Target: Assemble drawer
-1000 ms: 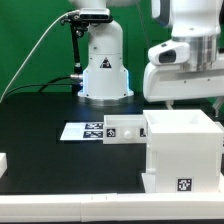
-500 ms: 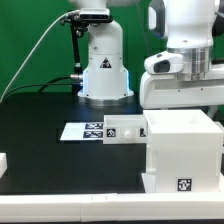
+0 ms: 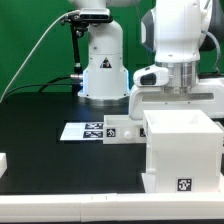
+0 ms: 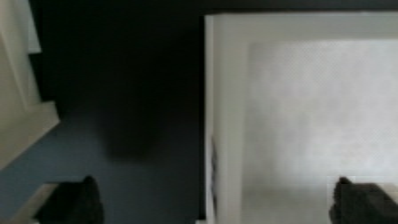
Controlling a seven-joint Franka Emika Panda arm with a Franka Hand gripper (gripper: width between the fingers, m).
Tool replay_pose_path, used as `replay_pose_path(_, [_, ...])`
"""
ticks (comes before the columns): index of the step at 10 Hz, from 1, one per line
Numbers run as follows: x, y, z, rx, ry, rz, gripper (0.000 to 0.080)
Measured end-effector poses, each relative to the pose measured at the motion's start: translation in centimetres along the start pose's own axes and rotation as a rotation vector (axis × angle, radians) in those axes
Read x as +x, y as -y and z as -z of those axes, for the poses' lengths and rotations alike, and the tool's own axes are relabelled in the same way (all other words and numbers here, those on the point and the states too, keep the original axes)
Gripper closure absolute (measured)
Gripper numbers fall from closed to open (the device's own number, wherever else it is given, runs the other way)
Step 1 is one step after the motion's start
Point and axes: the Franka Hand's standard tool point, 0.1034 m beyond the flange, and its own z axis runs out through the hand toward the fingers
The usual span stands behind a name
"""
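The white drawer box [image 3: 182, 150] stands on the black table at the exterior view's right, open side up, with a marker tag on its front. My gripper [image 3: 178, 102] is low behind the box, below its far rim; its fingertips are hard to make out there. In the wrist view the gripper [image 4: 215, 200] is open and empty. One dark fingertip [image 4: 361, 200] is over the white box panel [image 4: 302, 100], and the other is over the dark table beside the panel's edge. A small white part [image 3: 127, 130] with a tag lies next to the box.
The marker board [image 3: 85, 130] lies flat in the middle of the table. The robot's white base [image 3: 103, 65] stands behind it. A white piece [image 3: 3, 160] sits at the exterior view's left edge. Another pale surface [image 4: 15, 90] shows at the wrist view's side.
The arm has moved toward the exterior view's left and now sits nearer the box's far left corner. The box and the other parts have not moved.
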Motion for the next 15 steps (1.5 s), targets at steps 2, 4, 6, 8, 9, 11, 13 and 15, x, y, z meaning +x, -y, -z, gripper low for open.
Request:
replay_pose_path(2, [0.0, 0.0, 0.0, 0.0, 0.0, 0.0, 0.0418])
replay_pose_path(4, [0.0, 0.0, 0.0, 0.0, 0.0, 0.0, 0.0554])
replay_pose_path(6, [0.1, 0.0, 0.1, 0.001, -0.001, -0.001, 0.0763])
replay_pose_path(8, [1.1, -1.5, 3.9, 0.031, -0.003, -0.02, 0.0763])
replay_pose_path(9, [1.5, -2.7, 5.9, 0.048, -0.016, -0.038, 0.0763])
replay_pose_path(11, [1.7, -5.2, 10.1, 0.081, -0.001, -0.109, 0.0763])
replay_pose_path(13, [1.7, -5.6, 10.0, 0.075, 0.005, -0.114, 0.0763])
replay_pose_path(15, [1.7, -5.6, 10.0, 0.075, 0.006, -0.114, 0.0761])
